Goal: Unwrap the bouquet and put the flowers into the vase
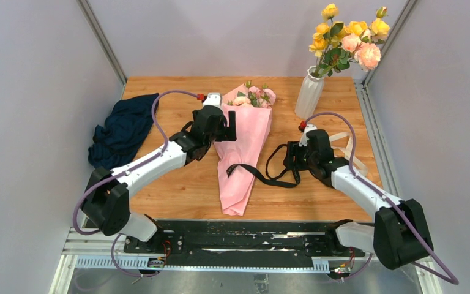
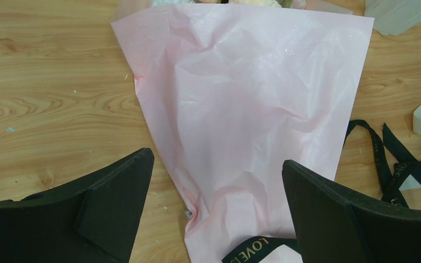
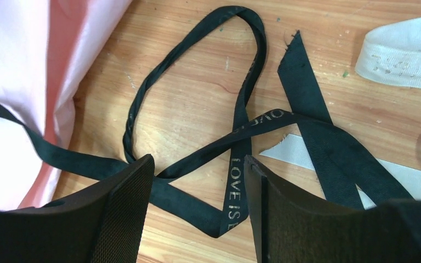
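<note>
Starting out at 9 o'clock there's a dark blue cloth (image 1: 122,130) bunched on the counter (image 1: 177,184), nothing to do with our job.

Next along, our left fingers (image 2: 214,161) hang spread wide over the pink paper (image 2: 241,109), with nothing pinched.

The bouquet (image 1: 245,147) lies flat mid-counter, blooms toward 12 o'clock and pointed tail toward 6. The paper's crinkly and wrapped closed around the stems. Only the little pink flowers (image 1: 254,97) poke out the top.

The black ribbon (image 3: 302,93) looks undone and sprawls in loose loops at 3 o'clock of the cone. One end lies across the narrow part, and we can't tell if it goes round underneath.

Our right fingers (image 3: 199,164) sit apart over those loops, with ribbon on the wood between them but not clamped.

So we reckon the tie's off and the wrap isn't opened yet. Next move probably wants the ribbon dragged clear, then a paper edge caught and peeled back.

The vase (image 1: 309,95) stands at 1 o'clock, holding yellow and peach roses (image 1: 349,37).
</note>
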`<action>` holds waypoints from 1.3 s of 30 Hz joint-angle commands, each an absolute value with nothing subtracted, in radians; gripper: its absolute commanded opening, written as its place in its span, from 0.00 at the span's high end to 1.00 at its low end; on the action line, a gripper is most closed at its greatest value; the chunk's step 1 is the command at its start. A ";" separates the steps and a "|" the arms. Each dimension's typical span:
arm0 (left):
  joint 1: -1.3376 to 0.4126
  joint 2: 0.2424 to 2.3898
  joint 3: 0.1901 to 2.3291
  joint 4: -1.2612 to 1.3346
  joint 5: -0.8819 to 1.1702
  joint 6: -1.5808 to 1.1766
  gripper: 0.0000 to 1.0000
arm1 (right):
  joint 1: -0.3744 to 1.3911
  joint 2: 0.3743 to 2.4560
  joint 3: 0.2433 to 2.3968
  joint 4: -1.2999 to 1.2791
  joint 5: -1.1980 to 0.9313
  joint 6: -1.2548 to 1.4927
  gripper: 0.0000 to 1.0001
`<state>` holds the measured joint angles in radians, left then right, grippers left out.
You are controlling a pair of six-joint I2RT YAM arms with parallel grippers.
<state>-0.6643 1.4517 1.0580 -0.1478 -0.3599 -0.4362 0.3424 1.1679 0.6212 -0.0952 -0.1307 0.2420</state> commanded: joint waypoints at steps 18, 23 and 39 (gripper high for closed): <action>-0.669 1.424 0.991 -0.089 -0.353 -0.448 0.00 | 0.354 1.264 0.601 -0.065 -0.116 0.298 1.00; -0.669 1.415 0.984 -0.091 -0.348 -0.451 0.00 | 0.350 1.162 0.658 -0.150 -0.070 0.279 1.00; -0.669 1.360 0.960 -0.097 -0.354 -0.449 0.00 | 0.348 1.293 0.629 -0.142 -0.058 0.260 0.28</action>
